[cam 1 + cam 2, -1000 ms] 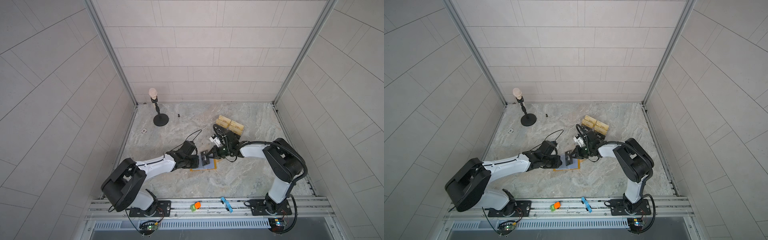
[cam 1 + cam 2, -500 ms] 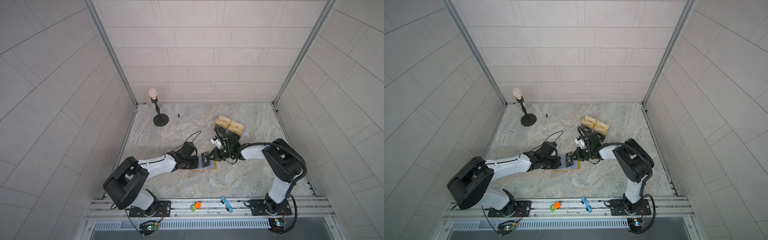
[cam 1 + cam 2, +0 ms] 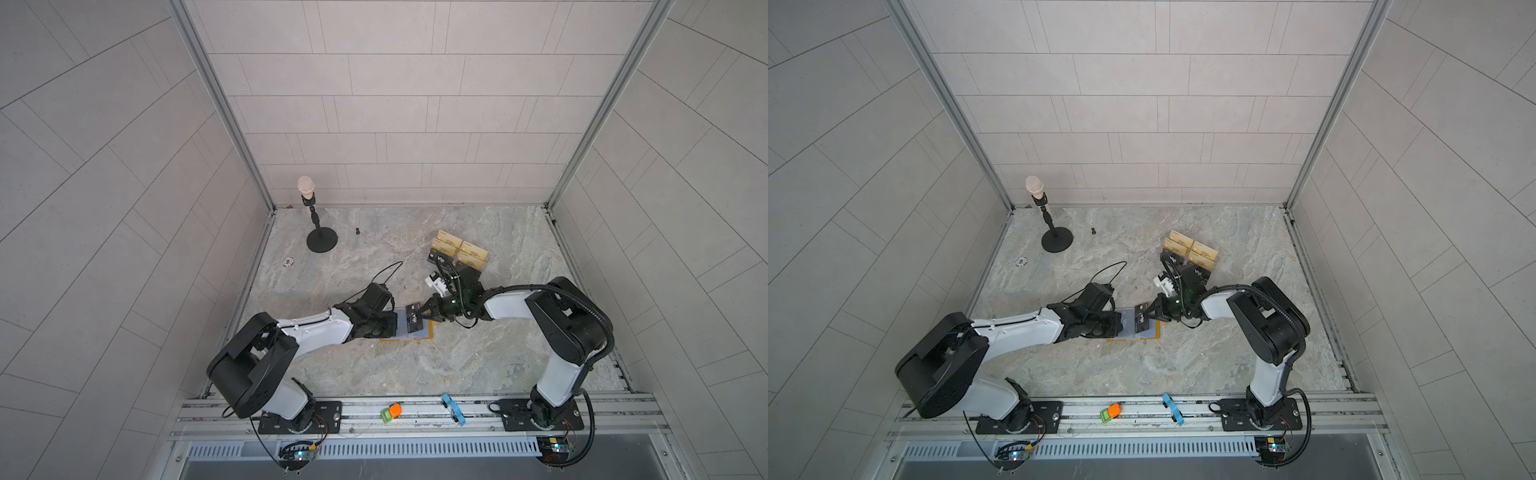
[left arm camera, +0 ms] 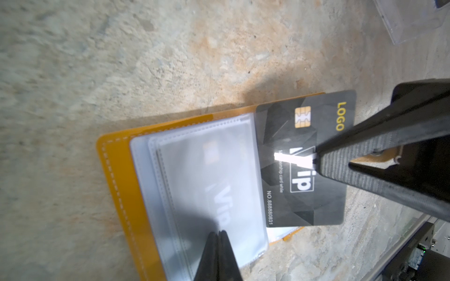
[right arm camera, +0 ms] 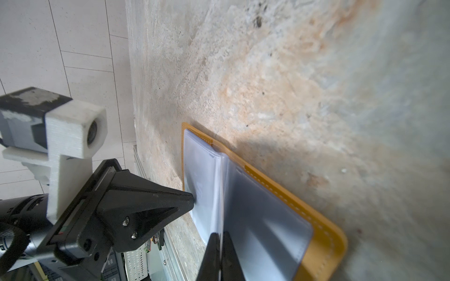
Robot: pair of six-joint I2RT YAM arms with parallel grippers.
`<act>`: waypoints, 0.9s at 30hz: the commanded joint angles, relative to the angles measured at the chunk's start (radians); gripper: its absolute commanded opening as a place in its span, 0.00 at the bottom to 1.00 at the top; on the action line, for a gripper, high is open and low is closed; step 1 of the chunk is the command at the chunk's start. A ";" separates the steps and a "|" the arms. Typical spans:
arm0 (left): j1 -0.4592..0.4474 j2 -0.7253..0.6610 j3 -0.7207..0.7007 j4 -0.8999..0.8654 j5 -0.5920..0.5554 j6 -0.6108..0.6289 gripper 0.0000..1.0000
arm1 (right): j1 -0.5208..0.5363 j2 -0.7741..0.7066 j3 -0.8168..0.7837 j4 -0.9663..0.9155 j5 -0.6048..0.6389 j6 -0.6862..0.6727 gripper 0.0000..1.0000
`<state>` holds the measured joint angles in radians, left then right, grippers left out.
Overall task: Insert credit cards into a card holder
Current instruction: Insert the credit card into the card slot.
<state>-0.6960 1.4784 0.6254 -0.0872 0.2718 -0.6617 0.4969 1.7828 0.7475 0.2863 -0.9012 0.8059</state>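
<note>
The right gripper [image 4: 316,155] is clamped on a black credit card [image 4: 304,194], whose free edge, ahead of its tips, meets the mouth of a clear sleeve [image 4: 185,219] in the open card holder [image 4: 117,170]. Facing it, the left gripper [image 4: 219,237] has its jaws closed together, tips down on that sleeve; a second card [image 4: 219,202] lies just ahead of them inside the plastic

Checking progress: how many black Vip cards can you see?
4. The held card is in the right gripper, over the card holder; the sleeved card is inside it; two stand cards sit on the acrylic stand. The arm may hide more.
</note>
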 commanded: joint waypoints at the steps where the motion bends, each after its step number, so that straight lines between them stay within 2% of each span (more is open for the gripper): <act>1: -0.001 0.013 -0.026 -0.025 -0.020 0.001 0.05 | -0.001 -0.019 -0.014 0.053 -0.015 0.033 0.00; 27: 0.002 -0.006 -0.026 -0.048 -0.029 0.004 0.05 | 0.000 0.023 -0.038 0.117 -0.039 0.063 0.00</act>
<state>-0.6960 1.4773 0.6231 -0.0841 0.2661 -0.6621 0.4969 1.7897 0.7250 0.3923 -0.9352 0.8658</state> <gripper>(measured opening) 0.050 0.056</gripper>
